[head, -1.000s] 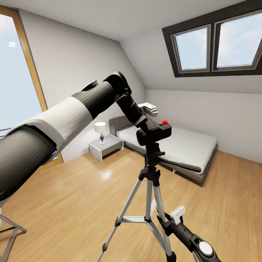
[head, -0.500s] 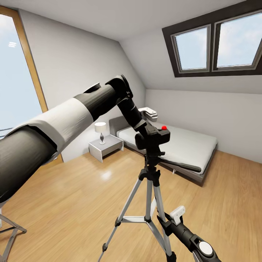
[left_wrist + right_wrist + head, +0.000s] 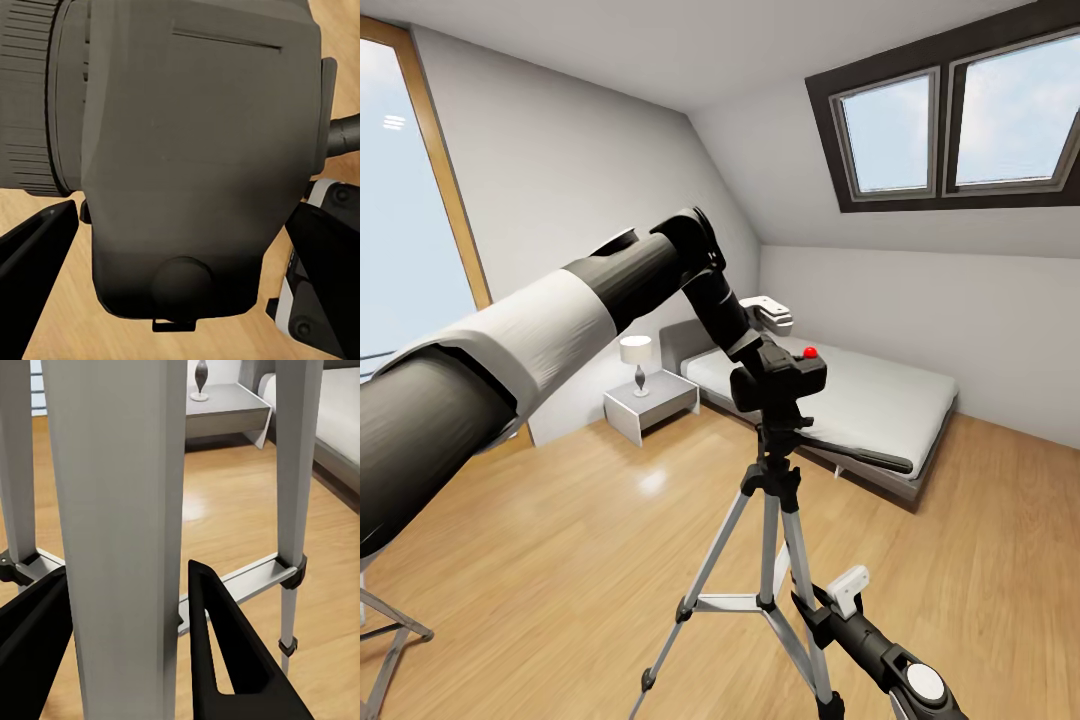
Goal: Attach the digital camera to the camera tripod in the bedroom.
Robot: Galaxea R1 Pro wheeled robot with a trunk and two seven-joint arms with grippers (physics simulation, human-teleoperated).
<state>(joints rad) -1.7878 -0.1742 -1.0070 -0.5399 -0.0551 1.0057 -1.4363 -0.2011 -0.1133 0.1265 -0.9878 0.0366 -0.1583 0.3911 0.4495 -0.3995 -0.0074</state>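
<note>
In the head view the black digital camera (image 3: 782,380), with its red button (image 3: 811,352) up, sits on the black pan head of the camera tripod (image 3: 778,470). My left gripper (image 3: 772,360) is shut on the camera body. In the left wrist view the camera (image 3: 195,127) sits between both black fingers (image 3: 37,255). The tripod's long black handle (image 3: 860,456) points right. Low down, my right gripper (image 3: 832,600) is closed around a silver tripod leg (image 3: 120,510), one finger on each side.
The bedroom has a light wood floor (image 3: 560,530). Behind the tripod is a low grey bed (image 3: 880,400), with a grey nightstand (image 3: 652,402) and lamp (image 3: 637,355) beside it. Skylights (image 3: 950,120) are set in the sloped ceiling. A metal frame (image 3: 390,630) pokes in bottom left.
My left gripper has lowered the camera slightly down and to the left onto the pan head, then held still. The right arm and tripod have not moved.
</note>
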